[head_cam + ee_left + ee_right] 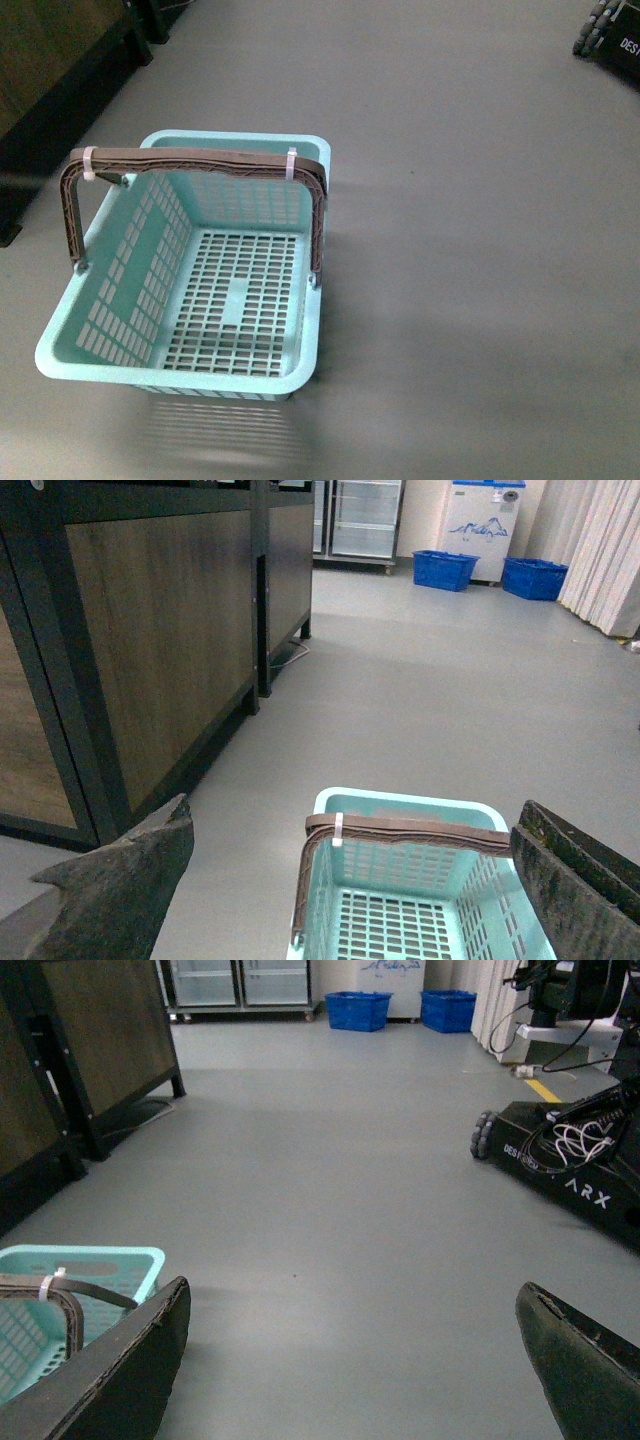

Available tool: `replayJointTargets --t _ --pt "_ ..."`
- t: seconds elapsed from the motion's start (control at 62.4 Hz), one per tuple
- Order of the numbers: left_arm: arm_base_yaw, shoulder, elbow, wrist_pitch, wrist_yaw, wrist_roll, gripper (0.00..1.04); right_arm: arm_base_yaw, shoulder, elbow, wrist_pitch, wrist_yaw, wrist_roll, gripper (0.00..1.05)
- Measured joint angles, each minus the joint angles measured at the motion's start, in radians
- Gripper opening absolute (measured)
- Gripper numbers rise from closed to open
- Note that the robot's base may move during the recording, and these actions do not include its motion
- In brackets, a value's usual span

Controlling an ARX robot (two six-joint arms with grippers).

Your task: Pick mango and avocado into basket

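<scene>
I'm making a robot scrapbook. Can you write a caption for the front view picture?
An empty teal basket with raised brown handles waits on the grey floor.

one basket (60, 355) on the floor, with two brown handles (190, 157) and two white ties (291, 164), as the front view counts them. from the left wrist: two wood-panelled cabinets (160, 650), two blue bins (444, 568) and one white cooler (483, 520) at the far wall. from the right wrist: one other robot base (570, 1175), black and wheeled. two grippers in all, the left gripper (355, 808) showing two fingers (120, 890) and the right gripper (353, 1290) showing two fingers (125, 1375).
</scene>
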Motion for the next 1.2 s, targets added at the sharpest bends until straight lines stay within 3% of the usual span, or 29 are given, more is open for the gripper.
replayJointTargets --t 0.545,0.657,0.705,0.93,1.202 --pt "0.0 0.0 0.0 0.0 0.0 0.0 0.96 0.0 0.0 0.0 0.0 0.0 0.0 0.96" --pt "0.04 0.254 0.171 -0.355 0.086 -0.18 0.96 0.0 0.0 0.0 0.0 -0.001 0.0 0.96" --pt "0.069 0.373 0.224 -0.396 0.112 -0.253 0.96 0.0 0.0 0.0 0.0 0.0 0.0 0.96" --pt "0.14 0.815 0.438 -0.17 0.263 -0.587 0.96 0.0 0.0 0.0 0.0 0.0 0.0 0.96" --pt "0.047 1.39 0.535 0.187 0.18 -0.998 0.96 0.0 0.0 0.0 0.0 0.0 0.0 0.96"
